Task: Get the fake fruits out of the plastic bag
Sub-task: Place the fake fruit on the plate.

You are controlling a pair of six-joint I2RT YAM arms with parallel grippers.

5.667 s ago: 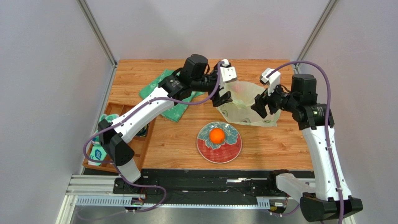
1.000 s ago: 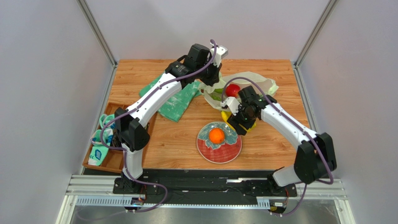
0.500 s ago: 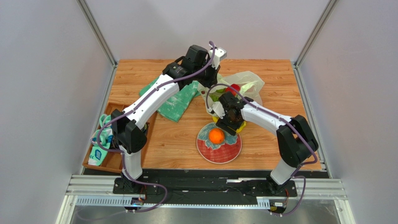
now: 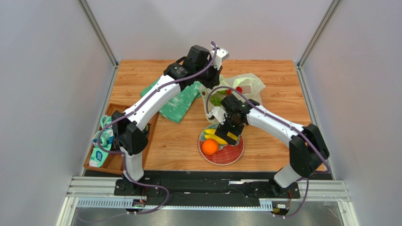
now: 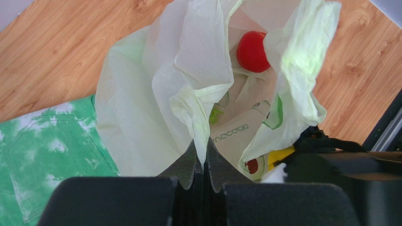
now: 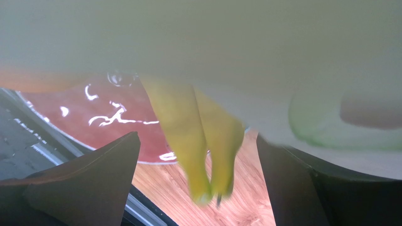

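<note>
**Q:** State of the left gripper [image 5: 203, 160]?

**A:** Closed tight on a fold of the bag [image 4: 245, 84], holding its mouth up at the far centre of the table [image 4: 283, 141].

**Q:** And the right gripper [image 6: 197, 139]?

**A:** It hung over the far right part of the plate [image 4: 236, 153]. Its fingers [image 6: 94, 179] stood wide apart with nothing clasped. The banana [image 4: 213, 137] showed between them in the wrist view, touching neither.

**Q:** Where were the fruits?

**A:** The banana lay on the plate, just far of the orange [image 4: 210, 147]. A red fruit [image 5: 251, 51] lay inside the bag near its far side. Grapes [image 4: 217, 100] showed green through the film on its left.

**Q:** Edges?

**A:** The plate sat close to the near edge, fully on the wood. The cloth [image 4: 177, 106] lay against the bag's left side. The tray [image 4: 115, 162] ran along the left edge.

**Q:** Room to move?

**A:** Bare wood lay right of both plate and bag out to the right edge. More lay between the cloth and the plate. The right arm crossed the bag's near side.
</note>
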